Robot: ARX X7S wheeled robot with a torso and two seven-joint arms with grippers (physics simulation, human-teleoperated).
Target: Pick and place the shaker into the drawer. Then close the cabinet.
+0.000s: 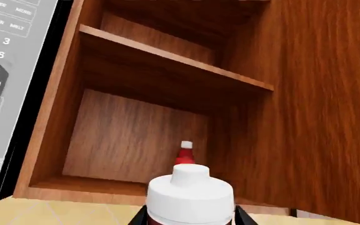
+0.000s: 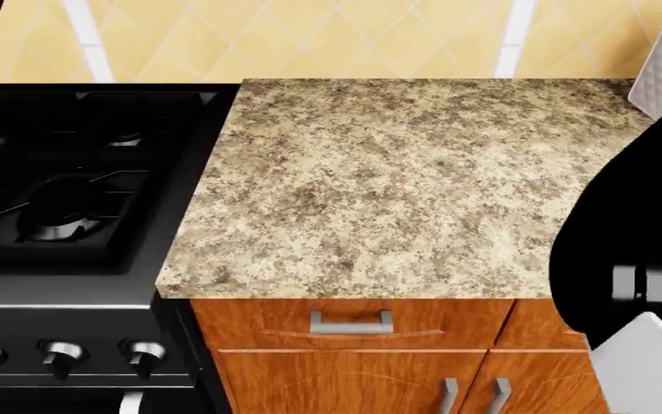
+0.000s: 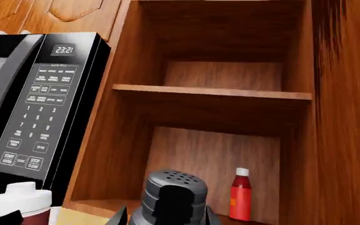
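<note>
The shaker (image 3: 175, 194) sits gripped in the right pincer (image 3: 164, 219) before the open cabinet (image 3: 230, 93), whose lower shelf holds a red bottle (image 3: 241, 194). The left pincer (image 1: 189, 218) grasps a white-capped bottle (image 1: 190, 194).

**Colours and patterns, all views**

Shaker (image 3: 175, 197): dark grey body, lighter grey cap with dark holes. Red bottle (image 3: 241, 195) with white cap. Bottle (image 1: 190, 197) near left gripper: white lid, maroon body. Open cabinet (image 3: 217, 108): reddish-brown wood grain, shelf same. Microwave (image 3: 42, 103): black, white button lettering, pale digits on display. Countertop (image 2: 400, 181): speckled beige-brown granite pattern. Stove (image 2: 66, 207): black, silver knobs. Wall (image 2: 308, 39): yellow diamond tiles, white strips. Drawer front (image 2: 354, 323) orange-brown wood, silver bar handle.
</note>
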